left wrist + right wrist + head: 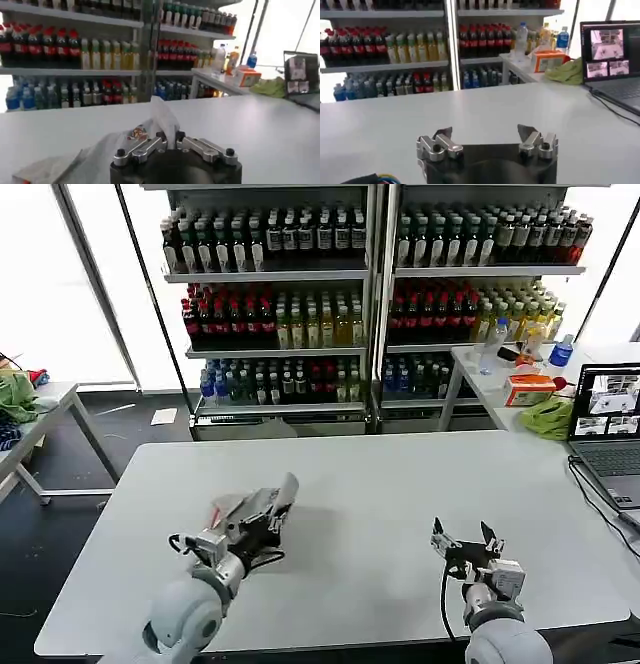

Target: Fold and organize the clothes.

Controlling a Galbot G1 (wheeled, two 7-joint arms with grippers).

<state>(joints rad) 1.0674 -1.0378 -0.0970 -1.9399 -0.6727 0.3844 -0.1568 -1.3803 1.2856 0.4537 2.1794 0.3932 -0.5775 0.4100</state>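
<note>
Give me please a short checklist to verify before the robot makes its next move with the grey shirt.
1. Left gripper shut on the grey T-shirt: not ok, cloth stands up between the open jaws.
2. Shirt lying flat for folding: not ok, it is bunched at the left gripper.
3. Right gripper free to help: ok, jaws open, holding nothing, above the white table.
4. Laptop and its cable by the right arm out of the way: ok.
5. Other shirts on the table to organize: none.

bright windows flank drink-stocked shelves (365, 294) behind a white table (380, 484) on dark floor (70, 534).
</note>
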